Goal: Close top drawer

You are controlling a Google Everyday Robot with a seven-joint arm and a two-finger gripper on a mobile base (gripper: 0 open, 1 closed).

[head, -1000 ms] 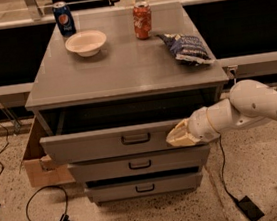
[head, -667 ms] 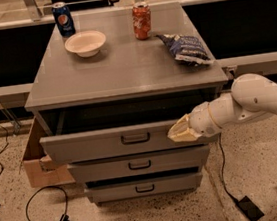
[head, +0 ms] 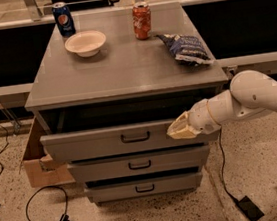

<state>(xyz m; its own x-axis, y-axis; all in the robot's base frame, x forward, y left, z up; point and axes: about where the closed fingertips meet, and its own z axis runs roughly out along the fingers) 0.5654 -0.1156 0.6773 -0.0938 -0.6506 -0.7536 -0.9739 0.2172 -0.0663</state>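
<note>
The top drawer [head: 92,143] is a wide grey drawer with a small black handle [head: 135,137] at its centre. It stands pulled out a little from the grey cabinet, with a dark gap above its front. My gripper [head: 177,129] comes in from the right on a white arm and rests against the right part of the drawer front, to the right of the handle.
Two narrower drawer fronts [head: 135,164] sit below. On the cabinet top [head: 123,69] stand a white bowl [head: 85,42], a blue can [head: 63,19], a red can [head: 142,20] and a chip bag [head: 187,49]. A cardboard box [head: 34,163] and cables [head: 20,212] lie at the left on the floor.
The gripper has stayed against the right part of the drawer front, shifting slightly. The drawer looks about as far out as before.
</note>
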